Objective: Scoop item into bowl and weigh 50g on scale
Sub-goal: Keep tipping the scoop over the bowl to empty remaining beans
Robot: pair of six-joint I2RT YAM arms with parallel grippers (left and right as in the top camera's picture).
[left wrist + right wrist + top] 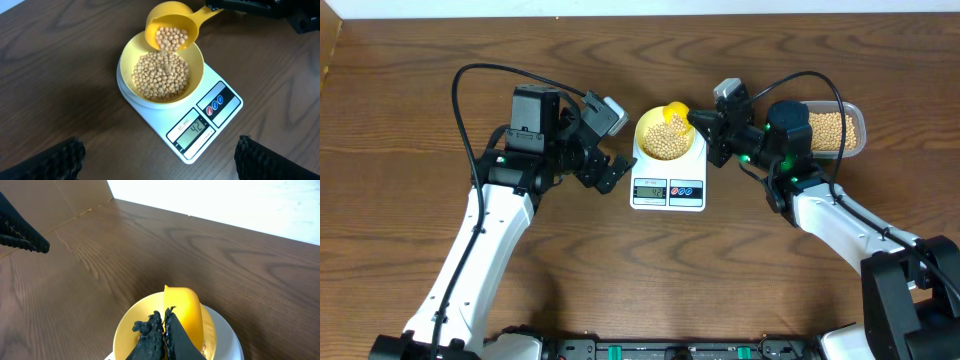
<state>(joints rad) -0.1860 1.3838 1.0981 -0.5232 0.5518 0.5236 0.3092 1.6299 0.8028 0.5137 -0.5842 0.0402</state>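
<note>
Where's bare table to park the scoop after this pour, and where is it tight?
Widest bare wood: the table in front of the scale, on the near side. Its far-left corner is bare too. Tight: the left gripper sits open just left of the scale, the right gripper holds the scoop tipped over the bowl, and the container lies to its right.

Small round tan beans [161, 76] are heaped in a pale-yellow bowl [128, 70], which is upright; more sit in a tilted yellow scoop [170, 12] over its far rim. The bowl stands on a white rectangular scale [162, 121], front display reading 42.
</note>
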